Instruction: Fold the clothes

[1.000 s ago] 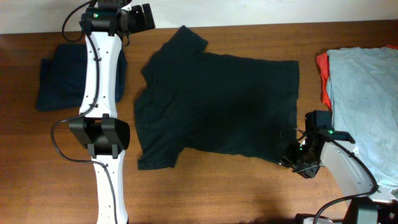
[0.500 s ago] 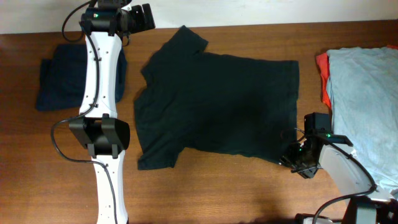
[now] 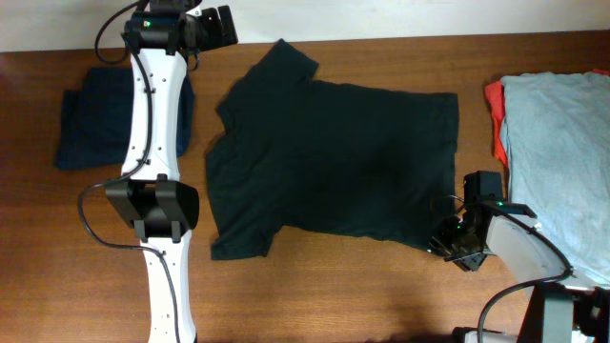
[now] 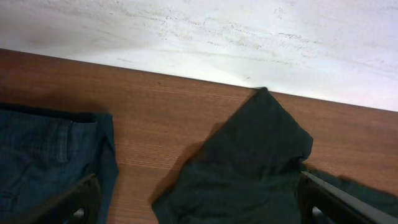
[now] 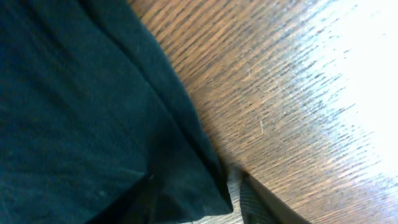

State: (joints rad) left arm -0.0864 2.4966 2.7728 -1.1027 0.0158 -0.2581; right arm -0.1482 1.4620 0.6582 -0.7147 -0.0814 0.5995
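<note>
From overhead, black T-shirt (image 3: 334, 162) lay flat mid wooden table (image 3: 315, 295), right gripper (image 3: 456, 243) at its lower hem corner. Left wrist: left gripper (image 4: 208, 202) gaped wide over a sleeve (image 4: 261, 143), white wall (image 4: 249, 37) behind. Right wrist: fingers (image 5: 264, 205) straddled the hem corner; couldn't tell if they'd pinched it.

- Garments: four in all.
- One black T-shirt (image 3: 334, 162).
- One navy garment (image 3: 91, 129).
- One light grey-blue garment (image 3: 562, 152).
- One red garment (image 3: 495, 119); only its edge shows.
- Robot arms: two, the left arm (image 3: 152, 105) and the right arm (image 3: 524, 252).
- Grippers: two, one per arm, the left gripper (image 3: 224, 26) and the right gripper (image 3: 456, 246).
- Fingers in each wrist view: two.
- One wooden table (image 3: 334, 295).
- One pale wall (image 4: 249, 31) behind it.
</note>
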